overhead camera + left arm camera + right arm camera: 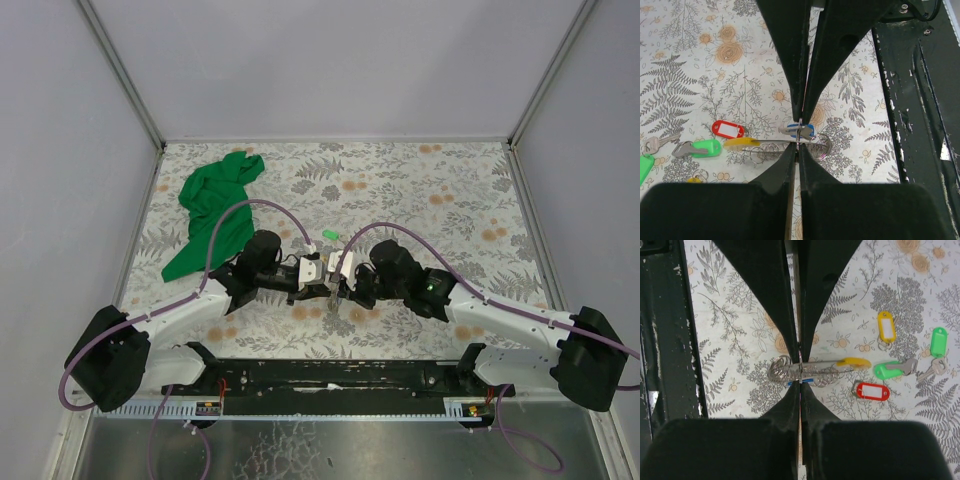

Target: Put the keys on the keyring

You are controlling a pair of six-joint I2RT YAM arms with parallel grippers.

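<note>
Both grippers meet tip to tip above the table's near middle. In the left wrist view my left gripper (798, 139) is shut on the keyring, seen edge-on as a silver line with coiled rings and a yellow tag on it. In the right wrist view my right gripper (800, 371) is shut on the thin metal of the blue-tagged key. The blue tag (801, 382) hangs just below. Loose on the table lie a red-tagged key (872, 391), a green-tagged key (890, 369), another green one (938, 342) and a yellow one (886, 327).
A large green cloth (210, 215) lies at the back left. A small green tag (327, 237) shows just beyond the grippers (333, 285). The black base rail (330, 375) runs along the near edge, close behind both wrists. Grey walls enclose the table.
</note>
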